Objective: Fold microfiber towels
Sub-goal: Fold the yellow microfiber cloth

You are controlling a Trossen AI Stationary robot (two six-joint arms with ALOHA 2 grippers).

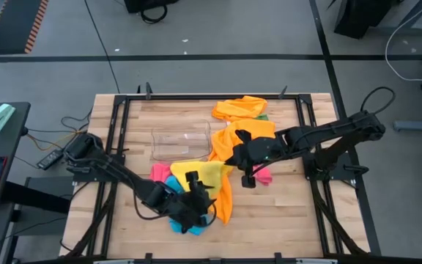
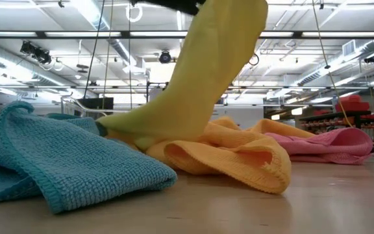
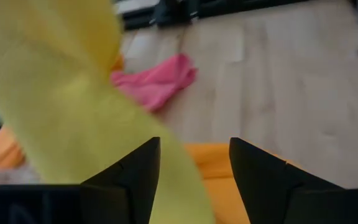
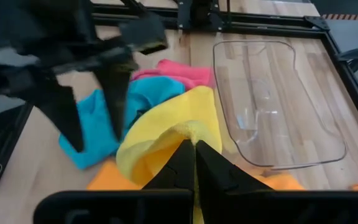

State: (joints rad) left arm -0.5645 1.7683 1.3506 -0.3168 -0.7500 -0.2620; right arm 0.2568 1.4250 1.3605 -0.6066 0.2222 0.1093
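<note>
My right gripper [image 1: 234, 158] hangs over the table's middle, shut on a yellow towel [image 1: 204, 173]. That towel slants down to a heap of towels: blue [image 2: 57, 162], orange [image 2: 239, 156] and pink [image 2: 330, 144]. My left gripper [image 3: 194, 168] stands open near the table's front edge, above the blue towel [image 4: 98, 137]. The yellow towel [image 3: 73, 106] runs past one of its fingers [image 3: 143, 169]. More orange towels [image 1: 240, 108] lie at the far side. My right gripper pinches a bunched fold of the yellow towel [image 4: 189, 133] between its two shut fingers, slanting down from the table's right side. The towel hangs below the fingers, and its lower end [image 2: 141, 133] rests on the heap. Whether my left gripper touches the yellow towel I cannot tell.
A clear plastic bin [image 1: 182, 143] stands just beyond the heap, left of the right gripper. A second pink towel [image 1: 264, 176] lies under the right arm. Bare wood [image 1: 284, 213] shows at the front right. Black rails [image 1: 123, 132] frame the tabletop.
</note>
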